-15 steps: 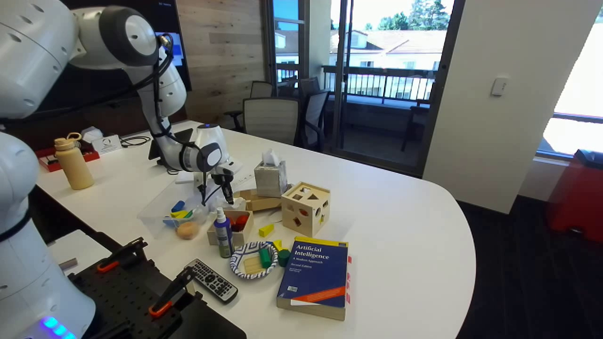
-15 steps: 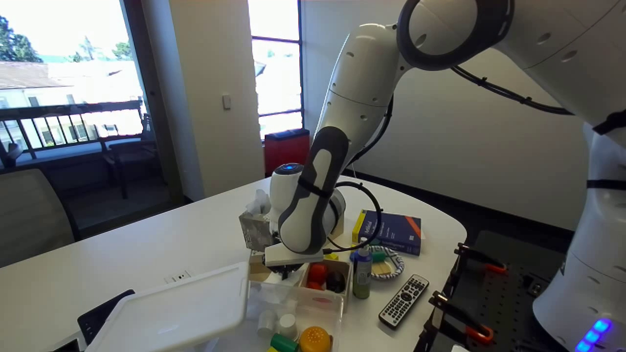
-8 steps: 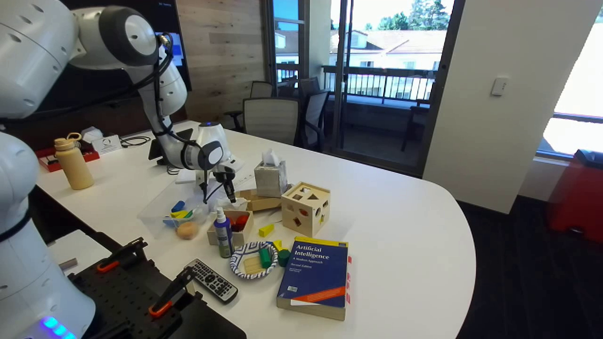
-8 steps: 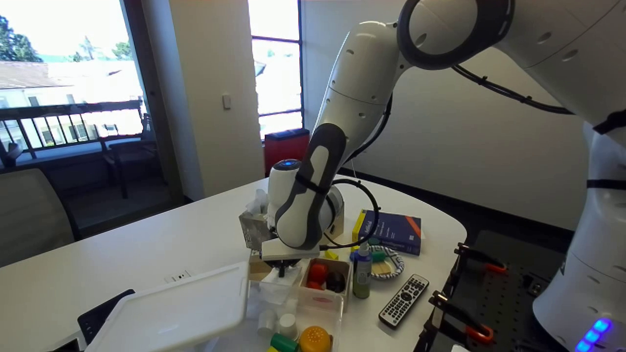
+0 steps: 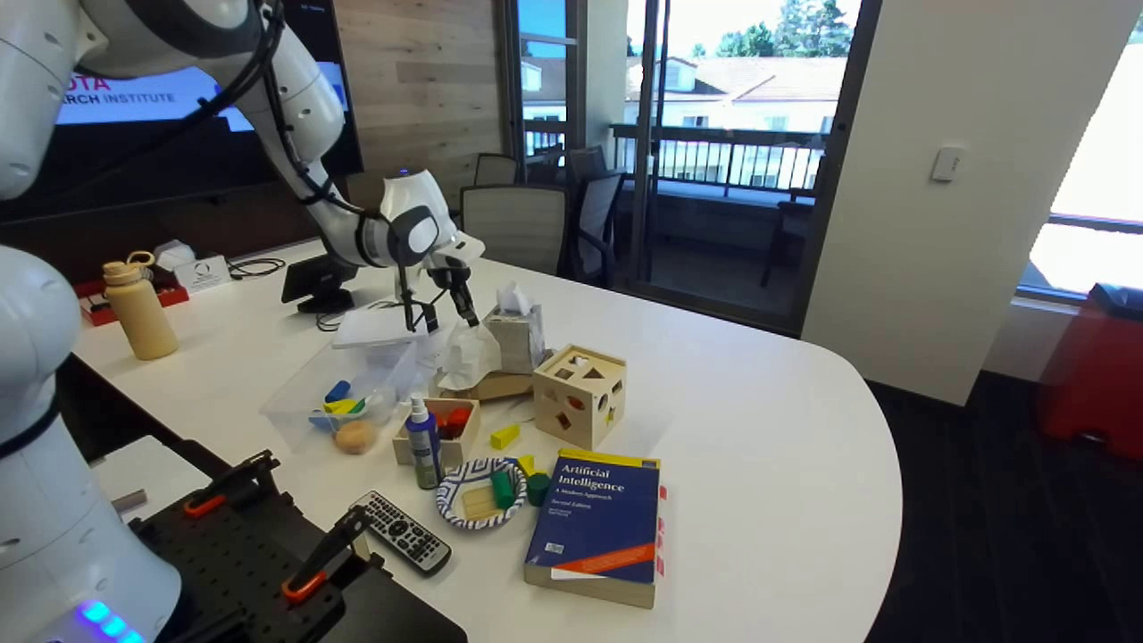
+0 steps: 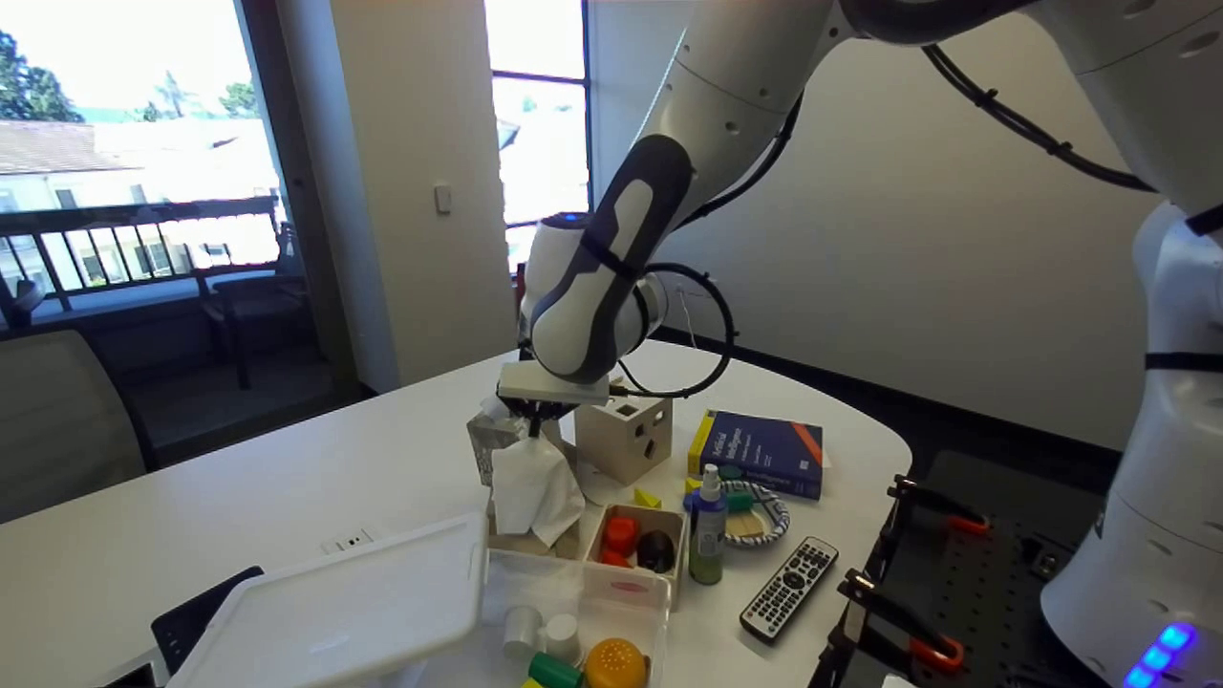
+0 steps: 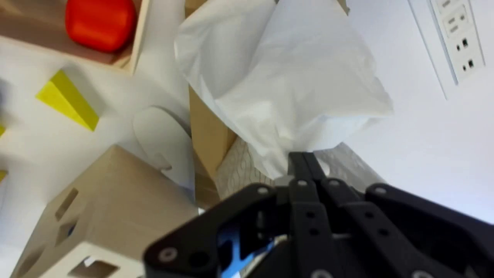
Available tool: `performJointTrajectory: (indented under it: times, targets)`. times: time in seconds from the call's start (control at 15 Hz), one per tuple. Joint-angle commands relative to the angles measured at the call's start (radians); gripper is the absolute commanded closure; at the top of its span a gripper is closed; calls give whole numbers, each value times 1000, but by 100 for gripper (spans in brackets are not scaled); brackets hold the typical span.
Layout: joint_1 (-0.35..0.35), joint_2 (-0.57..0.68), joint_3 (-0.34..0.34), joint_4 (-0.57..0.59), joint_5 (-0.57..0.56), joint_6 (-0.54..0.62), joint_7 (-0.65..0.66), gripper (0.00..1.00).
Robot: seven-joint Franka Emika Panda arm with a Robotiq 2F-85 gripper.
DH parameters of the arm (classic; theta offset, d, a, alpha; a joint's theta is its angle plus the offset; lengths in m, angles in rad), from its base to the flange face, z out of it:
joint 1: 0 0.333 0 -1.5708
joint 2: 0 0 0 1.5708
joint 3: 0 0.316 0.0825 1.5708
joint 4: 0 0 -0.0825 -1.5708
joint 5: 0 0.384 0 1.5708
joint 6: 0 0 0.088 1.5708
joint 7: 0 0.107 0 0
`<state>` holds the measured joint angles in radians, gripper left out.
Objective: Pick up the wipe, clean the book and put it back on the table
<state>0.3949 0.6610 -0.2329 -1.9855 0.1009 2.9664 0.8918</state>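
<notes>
The wipe is a white crumpled tissue sheet that hangs from my gripper in both exterior views, wipe (image 5: pixel 470 359) and wipe (image 6: pixel 537 492). In the wrist view the wipe (image 7: pixel 297 85) spreads out beyond the fingertips. My gripper (image 7: pixel 303 156) has its fingers together, shut on the wipe's top edge; the gripper also shows in the exterior views (image 5: pixel 466 320) (image 6: pixel 535 430), beside the tissue box and above the table. The dark blue book (image 5: pixel 596 513) lies flat, cover up, on the white table (image 5: pixel 759 429), apart from the gripper. The book also shows in an exterior view (image 6: pixel 764 444).
A grey tissue box (image 5: pixel 513 339) stands beside the wipe on brown cardboard (image 5: pixel 500 387). A wooden shape cube (image 5: pixel 580 397), a spray bottle (image 5: pixel 424 446), a patterned bowl (image 5: pixel 455 513) and a remote (image 5: pixel 402 533) lie around the book. A clear bin (image 6: pixel 626 585) and white lid (image 6: pixel 354 602) stand nearby.
My gripper was low at the crumpled wipe by the wooden box. It has risen, and the wipe now hangs from its fingers. The book has not moved.
</notes>
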Motion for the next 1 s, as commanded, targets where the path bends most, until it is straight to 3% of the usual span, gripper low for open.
performJointTrajectory:
  times: [0.0,0.13,0.47,0.6,0.8,0.93]
  targets:
    - [28,-176,-71,-110,-4,-30,37,100]
    - [69,-248,-156,-156,-37,-30,95,100]
    - [307,-358,-561,-243,-221,-38,343,100]
    - [353,-364,-679,-256,-262,-35,387,100]
    - [353,-362,-771,-272,-254,-39,390,100]
    - [301,-354,-763,-280,-222,-35,354,100]
